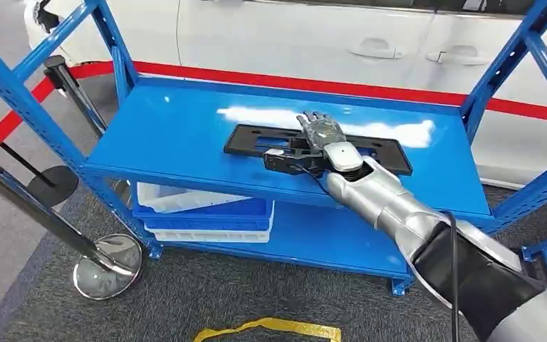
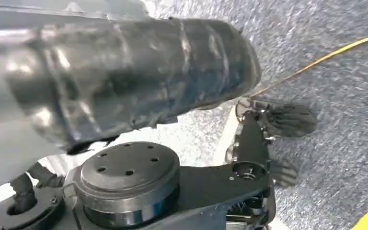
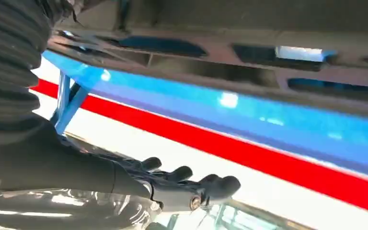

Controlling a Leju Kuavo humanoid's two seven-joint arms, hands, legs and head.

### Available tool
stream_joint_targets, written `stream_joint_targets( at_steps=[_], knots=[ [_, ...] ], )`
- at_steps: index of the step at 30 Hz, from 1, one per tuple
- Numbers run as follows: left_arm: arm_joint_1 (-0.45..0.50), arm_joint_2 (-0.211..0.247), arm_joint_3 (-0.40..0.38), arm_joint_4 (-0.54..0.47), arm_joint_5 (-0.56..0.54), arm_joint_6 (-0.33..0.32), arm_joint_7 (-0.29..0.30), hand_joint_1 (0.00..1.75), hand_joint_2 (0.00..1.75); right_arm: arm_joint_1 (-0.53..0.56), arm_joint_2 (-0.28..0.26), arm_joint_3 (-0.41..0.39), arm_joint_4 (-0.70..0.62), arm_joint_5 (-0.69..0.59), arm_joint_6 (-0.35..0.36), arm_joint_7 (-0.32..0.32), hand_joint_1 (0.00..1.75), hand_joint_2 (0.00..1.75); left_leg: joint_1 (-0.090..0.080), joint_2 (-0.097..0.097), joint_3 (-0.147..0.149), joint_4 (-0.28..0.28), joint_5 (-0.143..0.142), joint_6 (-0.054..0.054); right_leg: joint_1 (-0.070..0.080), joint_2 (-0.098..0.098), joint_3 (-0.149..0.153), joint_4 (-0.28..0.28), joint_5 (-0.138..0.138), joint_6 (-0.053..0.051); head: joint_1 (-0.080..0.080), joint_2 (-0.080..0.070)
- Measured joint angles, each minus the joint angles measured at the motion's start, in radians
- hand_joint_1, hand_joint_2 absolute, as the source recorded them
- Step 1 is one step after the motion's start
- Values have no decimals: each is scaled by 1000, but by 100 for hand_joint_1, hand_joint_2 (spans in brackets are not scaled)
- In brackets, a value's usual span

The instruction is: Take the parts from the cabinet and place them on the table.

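Carpet (image 1: 185, 299), grey, nearest the camera, with a strip of yellow tape (image 1: 271, 329) on it in front of the blue rack (image 1: 149, 142). Chrome stanchion base (image 1: 107, 267) stands at the rack's front left corner. Right arm comes in from the lower right and reaches over the rack's front edge. Lower shelf (image 1: 327, 239) carries stacked blue and white bins (image 1: 206, 210) on its left half. Top shelf (image 1: 164, 135) holds the black part (image 1: 249, 139), a long flat plate with cutouts, lying flat about mid-shelf. Right hand (image 1: 320, 132) hovers above the part near its middle, fingers extended and spread toward the back of the rack, palm down; no contact yet, no closed grasp visible. Right wrist view has the fingers (image 3: 182, 175) straight and apart. Left hand: left wrist view is a bit blurred but shows it open and empty. Behind the rack, a red stripe (image 1: 313, 85) runs along a white car (image 1: 313, 35).
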Motion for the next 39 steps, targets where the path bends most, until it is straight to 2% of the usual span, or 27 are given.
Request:
stream_joint_targets(
  at_steps=[1,2,4,5,6,7,9,10,15,18,22,23,24,25,26,28,29,30,31,32,33,34,35,36,37,39],
  knots=[
    [1,0,0,0,0,0,0,0,0,2,-2,0,0,0,0,0,0,175,1,-1,2,5,-6,-1,-1,0,-20,17,12,2,0,0],
    [2,0,-1,0,0,0,1,0,0,2,-3,0,0,0,0,0,0,175,2,-3,5,13,-14,-4,-3,-1,-14,-16,48,4,0,0],
    [3,-3,-2,0,0,0,2,0,0,-1,-6,0,-2,0,0,0,0,175,6,-5,13,37,-38,-14,-10,-4,55,-179,153,10,0,0],
    [3,-3,-2,0,0,0,2,0,0,0,-7,0,-2,0,0,0,161,175,8,-5,12,51,-52,-20,-11,-4,78,-229,154,11,-1,0],
    [0,-1,-2,0,0,1,5,0,0,-3,-7,0,-2,0,0,0,175,175,-1,-9,3,66,-61,-29,-7,-3,89,-239,139,11,1,0],
    [-1,-1,-3,0,0,1,6,0,0,-4,-8,0,-3,0,1,3,175,175,0,-10,-2,64,-61,-33,-5,0,85,-232,137,-5,1,0],
    [2,-2,-4,0,0,2,9,0,0,-4,-9,0,-4,-2,12,5,175,175,0,-7,3,62,-63,-36,-3,3,82,-234,134,-14,-2,0],
    [3,-2,-5,0,1,3,10,0,0,-5,-9,-1,-5,-2,18,5,175,175,0,-7,4,61,-64,-34,-4,3,83,-236,136,-17,-3,0],
    [1,2,-10,0,8,0,-2,0,0,-4,-8,-2,-5,-19,77,5,175,175,-1,-7,9,52,-64,-33,-9,4,83,-237,134,-20,-3,0],
    [0,3,-10,0,19,-3,-14,0,0,0,-5,-2,-5,-26,90,6,175,175,-2,-7,5,52,-64,-32,-8,5,83,-237,134,-20,-3,0],
    [0,5,-10,0,42,-12,-15,0,0,-2,-2,-5,-13,-27,85,-16,175,175,-3,-7,1,52,-65,-27,-8,3,84,-239,135,-19,-3,0],
    [0,7,-10,0,42,-14,-15,0,0,-4,0,-5,-16,-27,83,-25,175,175,-3,-7,3,49,-61,-22,-8,3,88,-246,138,-16,-3,0],
    [0,10,-10,0,45,-16,-15,0,0,-5,2,-5,-21,-25,80,-35,175,175,-2,-6,14,26,-52,-15,-2,4,98,-259,144,-11,-3,0],
    [1,8,-10,0,45,-17,-14,0,0,-3,2,-5,-26,-24,78,-48,175,175,17,0,45,-9,-32,-23,0,2,97,-253,141,-11,-1,0],
    [-1,8,-10,0,48,-21,-15,0,0,-6,5,-5,-30,-23,71,-64,175,175,18,-2,56,-30,-24,-22,3,1,87,-228,120,-5,5,0],
    [-4,8,-10,0,48,-24,-20,0,0,-12,16,-5,-43,-23,54,-85,175,175,25,2,57,-34,-20,-23,-5,0,24,-92,53,8,11,0],
    [-5,7,-10,0,48,-24,-21,0,0,-12,23,-5,-50,-23,43,-94,175,175,28,3,58,-33,-22,-25,-11,-1,-7,-31,31,16,11,0],
    [-5,6,-10,0,48,-24,-23,0,0,-12,28,-5,-58,-22,31,-103,175,175,34,2,59,-30,-25,-28,-18,-1,-24,0,29,23,10,0],
    [-4,3,-10,0,48,-25,-26,0,0,-12,32,-4,-67,-18,14,-109,175,175,41,-1,60,-27,-29,-34,-26,-3,-20,-12,49,32,11,0],
    [-3,2,-10,0,48,-26,-27,0,0,-14,37,-3,-78,-14,-5,-113,175,175,51,-5,60,-18,-36,-44,-33,-6,6,-67,89,41,11,0],
    [-3,1,-10,0,48,-26,-29,0,0,-22,42,-3,-92,-11,-21,-113,175,175,61,-9,61,-3,-48,-59,-43,-8,51,-158,140,54,11,0],
    [-3,1,-10,0,48,-26,-30,0,0,-32,46,-3,-100,-8,-29,-113,175,175,68,-11,58,17,-64,-74,-53,-9,82,-233,162,67,13,0],
    [-4,8,-10,2,48,-26,-32,0,0,-40,55,-2,-105,-4,-37,-115,175,175,61,-15,41,30,-75,-91,-42,-2,87,-220,129,73,19,0],
    [-4,7,-10,2,48,-26,-32,0,175,-48,57,-1,-115,-3,-47,-118,175,175,62,-16,35,52,-80,-97,-40,4,83,-223,126,38,20,0],
    [-4,4,-10,2,48,-27,-35,0,175,-46,61,1,-127,6,-63,-122,175,175,62,-17,37,45,-77,-101,-39,2,77,-218,123,21,10,0],
    [3,2,-11,2,45,-36,-50,0,175,-50,66,8,-155,53,-138,-122,175,175,65,-17,32,36,-72,-109,-36,0,72,-213,123,3,10,0]
  ],
)
